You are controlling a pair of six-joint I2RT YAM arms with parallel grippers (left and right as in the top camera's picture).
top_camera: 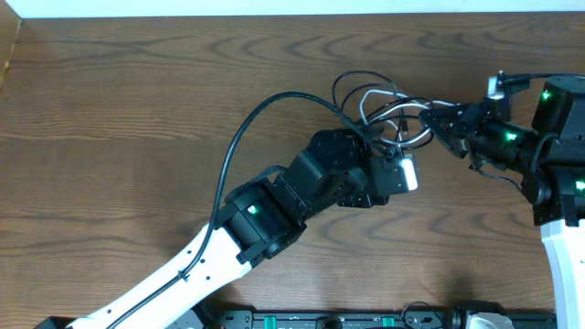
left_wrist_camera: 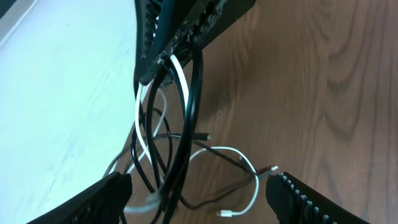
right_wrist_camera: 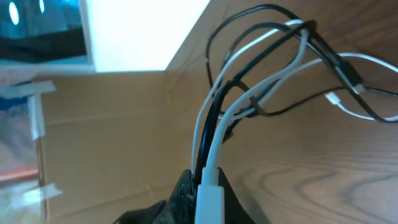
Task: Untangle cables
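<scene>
so your right hand [top_camera: 436,122] is clamped tight on the cables [top_camera: 384,108] — in the right wrist view both cords run straight down into the pinched fingers [right_wrist_camera: 183,193], with a chunky white plug [right_wrist_camera: 209,200] sitting right at the grip. from there the strands fan up and out over the table [top_camera: 137,110] in a few loops that cross each other, so they're very much a tangle. your left hand [left_wrist_camera: 200,182] is spread wide and isn't holding anything. in the left wrist view its two fingers [left_wrist_camera: 106,200] sit at the bottom corners with the loose loops lying between them, and i can't tell if either finger actually touches a cord. in that same view the white cable [left_wrist_camera: 239,154] and the black cable [left_wrist_camera: 198,81] hang down together from your right hand at the top, then dangle in loops above the wood. the white one curls round and ends in a small white plug end [left_wrist_camera: 227,213] hanging in the air just beside the right-side finger. a thin black strand with a little plug tip [left_wrist_camera: 204,137] pokes out across the middle of the bundle. from overhead the whole knot hangs toward the far right part of the table — right between your two hands, which are nearly nose to nose over it.
</scene>
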